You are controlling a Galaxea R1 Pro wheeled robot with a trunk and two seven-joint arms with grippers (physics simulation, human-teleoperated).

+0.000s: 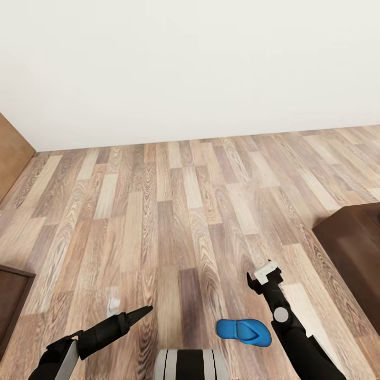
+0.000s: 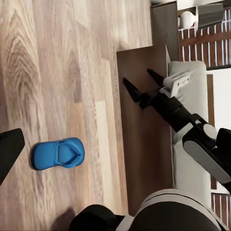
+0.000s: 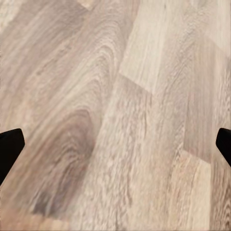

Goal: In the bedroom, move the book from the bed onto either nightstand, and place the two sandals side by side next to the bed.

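Note:
One bright blue sandal (image 1: 244, 331) (image 2: 57, 154) lies flat on the wooden floor just in front of my base. The other sandal and the book are out of view. My right gripper (image 1: 259, 274) (image 2: 142, 82) (image 3: 115, 144) hovers open over bare floor a little beyond the sandal, nothing between its fingers. My left gripper (image 1: 141, 313) is to the sandal's left, well above the floor, open and empty. The bed (image 2: 190, 159) has an off-white mattress and a dark brown frame (image 1: 353, 253) (image 2: 144, 144), and lies to my right.
A white wall closes the far side of the floor. A brown panel (image 1: 13, 153) stands at the far left and a dark wooden piece (image 1: 13, 295) at the near left. Another dark wooden unit (image 2: 166, 24) stands past the bed's end; I cannot tell what it is.

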